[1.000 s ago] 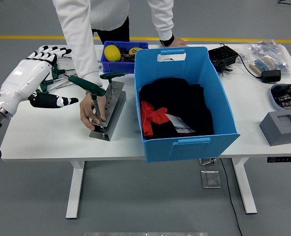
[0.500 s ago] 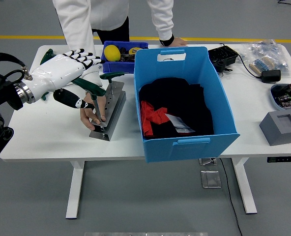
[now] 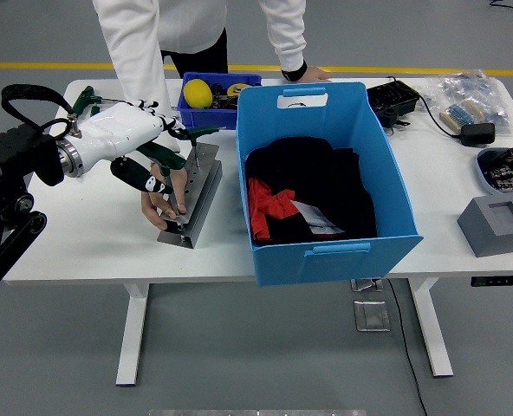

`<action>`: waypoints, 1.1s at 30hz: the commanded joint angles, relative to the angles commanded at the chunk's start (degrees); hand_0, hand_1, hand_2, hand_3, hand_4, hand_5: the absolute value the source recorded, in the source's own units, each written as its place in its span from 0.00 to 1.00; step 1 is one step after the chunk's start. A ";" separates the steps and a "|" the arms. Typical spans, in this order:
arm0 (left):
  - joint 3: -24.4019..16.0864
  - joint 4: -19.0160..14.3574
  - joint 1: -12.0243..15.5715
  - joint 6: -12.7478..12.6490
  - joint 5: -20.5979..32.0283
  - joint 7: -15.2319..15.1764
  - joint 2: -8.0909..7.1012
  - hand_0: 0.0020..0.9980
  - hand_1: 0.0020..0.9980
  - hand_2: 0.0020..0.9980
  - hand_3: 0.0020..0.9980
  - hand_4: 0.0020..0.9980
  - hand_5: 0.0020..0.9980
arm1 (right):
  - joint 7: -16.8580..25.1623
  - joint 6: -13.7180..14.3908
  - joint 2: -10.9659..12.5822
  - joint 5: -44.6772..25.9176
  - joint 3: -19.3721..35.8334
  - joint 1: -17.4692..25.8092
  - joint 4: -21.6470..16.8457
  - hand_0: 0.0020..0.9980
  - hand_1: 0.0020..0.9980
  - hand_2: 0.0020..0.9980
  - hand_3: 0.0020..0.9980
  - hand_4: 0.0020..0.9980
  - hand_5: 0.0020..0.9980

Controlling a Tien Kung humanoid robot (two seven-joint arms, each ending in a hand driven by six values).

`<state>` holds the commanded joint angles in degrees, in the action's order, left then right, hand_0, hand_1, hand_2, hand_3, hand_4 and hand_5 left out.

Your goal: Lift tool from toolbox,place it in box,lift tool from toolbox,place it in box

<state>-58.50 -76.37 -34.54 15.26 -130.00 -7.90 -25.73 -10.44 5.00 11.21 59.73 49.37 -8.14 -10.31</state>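
Note:
A metal tool rack (image 3: 201,192) stands left of the big blue box (image 3: 386,186), which holds black and red cloth. Two green-handled tools stick out of the rack: a long handle (image 3: 159,154) and a T-handle (image 3: 200,133). My left hand (image 3: 152,147), white with black fingers, hovers at the long green handle, fingers above it and thumb (image 3: 144,179) below, open and not closed on it. A person's hand (image 3: 168,201) presses on the rack's near end. The person's other hand (image 3: 306,74) rests on the table behind the box.
A small blue bin (image 3: 187,108) with a yellow ball sits behind the rack. More green tools (image 3: 87,99) lie at the far left. To the right are a black device (image 3: 392,100), a plastic bag (image 3: 469,94), a round tray (image 3: 505,166) and a grey block (image 3: 497,224).
My left hand has swung in from the left edge towards the rack and now reaches the long green handle. The person's hand has stayed on the rack.

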 joint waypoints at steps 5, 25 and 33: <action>1.27 1.63 -0.87 -0.17 0.00 0.62 0.42 0.73 0.56 0.49 0.68 1.00 0.50 | 0.09 0.03 0.08 -0.27 -0.22 -0.16 0.00 0.64 0.63 0.73 0.57 0.84 0.66; 4.70 6.58 -3.56 -1.45 0.65 0.78 1.15 0.47 0.40 0.37 0.50 1.00 0.59 | 0.16 0.17 0.30 -0.48 -0.40 -0.43 0.00 0.64 0.63 0.73 0.57 0.84 0.66; 5.84 7.48 -4.38 -1.23 0.93 1.02 1.33 0.39 0.22 0.24 0.38 1.00 0.59 | 0.08 0.17 0.25 -0.48 -0.39 -0.13 0.00 0.65 0.63 0.73 0.57 0.84 0.66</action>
<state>-52.66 -68.90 -38.92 14.04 -129.07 -6.88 -24.40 -10.36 5.17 11.47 59.25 48.98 -8.26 -10.31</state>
